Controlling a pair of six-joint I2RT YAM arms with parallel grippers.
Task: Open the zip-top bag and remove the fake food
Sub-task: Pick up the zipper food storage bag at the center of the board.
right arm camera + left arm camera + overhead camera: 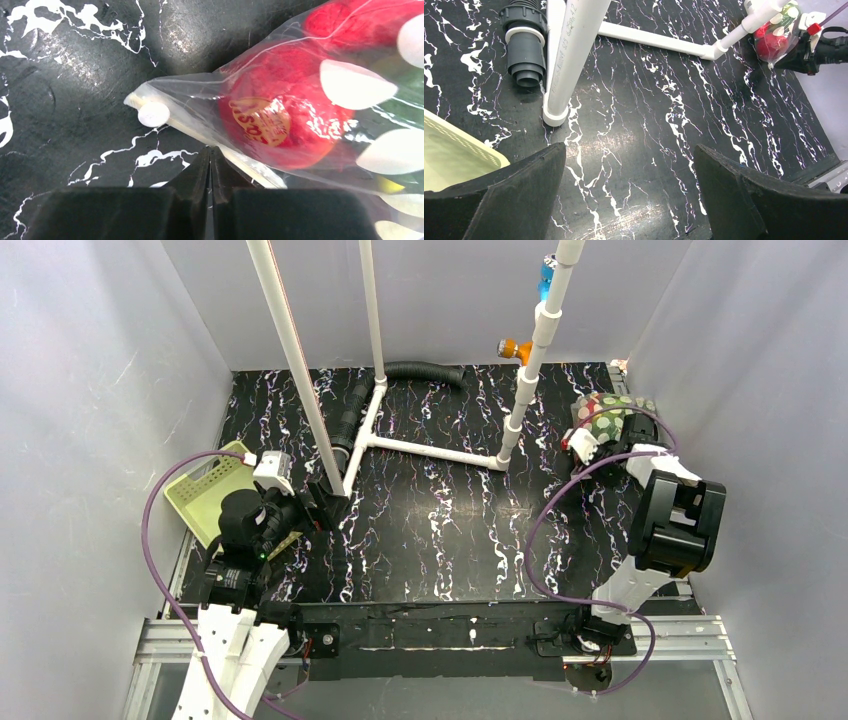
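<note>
Grey walls enclose a black marbled table [440,530]. Left of the white pipe frame [430,450], the left gripper [628,150] hangs with jaws wide beside a pale green basket [205,490]. Right of the frame sits the zip-top bag [200,95], clear with pale dots. Red fake food [285,125] shows inside, and the right gripper [210,152] is shut, empty, at its seal strip.

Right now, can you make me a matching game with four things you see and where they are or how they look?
Things:
1. zip-top bag
2. basket
3. left gripper
4. hose

Clues:
A. wide open
B. black, at the far back
C. pale green, far left
D. far right, with red fake food inside

Pairs: 1-D, 2-C, 3-A, 4-B
</note>
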